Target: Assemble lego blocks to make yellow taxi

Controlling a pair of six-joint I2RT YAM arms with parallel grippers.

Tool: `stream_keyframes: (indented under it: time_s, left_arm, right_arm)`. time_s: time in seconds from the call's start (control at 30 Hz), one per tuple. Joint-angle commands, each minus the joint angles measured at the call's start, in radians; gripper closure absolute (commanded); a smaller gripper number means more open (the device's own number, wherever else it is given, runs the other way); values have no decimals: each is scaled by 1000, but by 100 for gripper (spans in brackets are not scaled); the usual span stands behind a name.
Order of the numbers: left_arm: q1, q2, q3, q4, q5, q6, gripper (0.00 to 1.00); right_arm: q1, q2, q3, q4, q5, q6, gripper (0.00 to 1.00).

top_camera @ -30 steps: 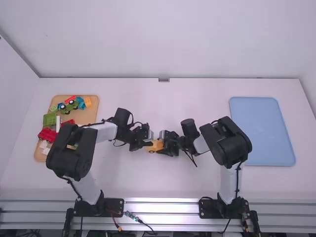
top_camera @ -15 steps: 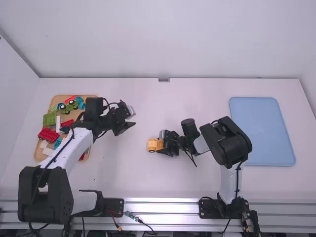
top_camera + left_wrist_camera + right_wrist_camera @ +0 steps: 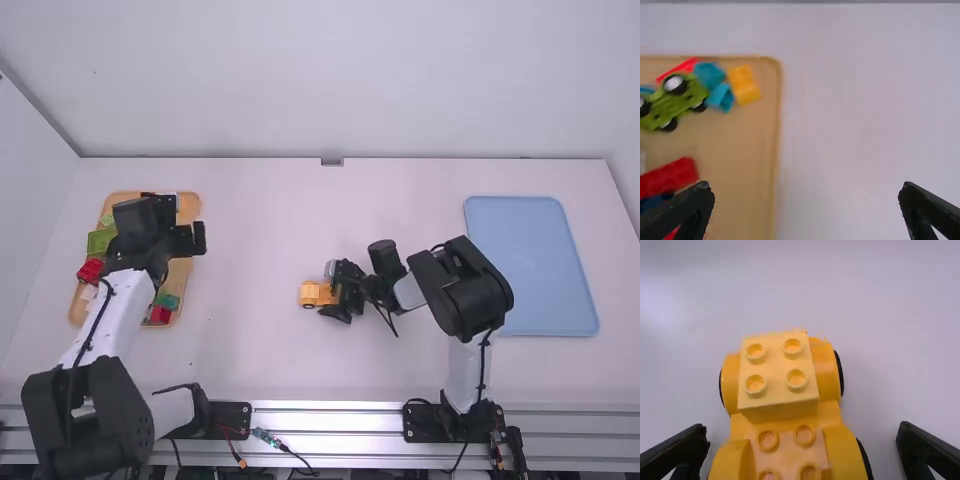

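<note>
White tabletop [image 3: 260, 220] stretches from the tan tray [image 3: 182, 275], where my left gripper [image 3: 192, 240] hangs over the inner edge with fingers wide, across to the yellow car [image 3: 312, 293] near the middle. My right gripper [image 3: 333, 291] is spread wide too, a finger on either side of the car's near end. Its body is studded, on black-edged wheels, upright, with a paler four-stud block [image 3: 777, 370] raised at the end toward the tray; its long axis runs left to right.

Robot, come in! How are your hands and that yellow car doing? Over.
Left hand open over edge of tan tray. Right hand open around yellow car. Car upright on table, top studs bare.
</note>
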Motion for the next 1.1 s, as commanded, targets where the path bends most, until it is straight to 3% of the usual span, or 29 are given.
stream_keyframes:
  time_s: [0.0, 0.27, 0.4, 0.57, 0.8, 0.87, 1.0, 1.07]
  left_arm:
    - [19, -18, -7, -24, -74, -28, 1]
    - [145, -12, -7, -169, -124, 13, 1]
    - [248, 14, 0, -208, -122, 5, 1]
    - [423, 127, 93, -293, 92, 143, 1]
    - [519, 353, 312, -489, 176, 233, 1]
    - [515, 450, 425, -602, 208, 334, 8]
    - [492, 545, 530, -695, 177, 432, 9]
    - [476, 582, 560, -715, 156, 478, 20]
  right_arm:
    - [-19, -98, 12, -66, 72, 40, 1]
    - [-24, -398, 116, -557, 286, -32, 1]
    - [-23, -474, 190, -698, 356, -68, 1]
    - [-26, -533, 282, -767, 439, -67, 1]
    - [-26, -536, 368, -891, 455, -165, 1]
    - [-27, -536, 379, -901, 463, -172, 1]
    - [-47, -536, 379, -894, 476, -172, 1]
    - [-61, -536, 379, -894, 475, -163, 1]
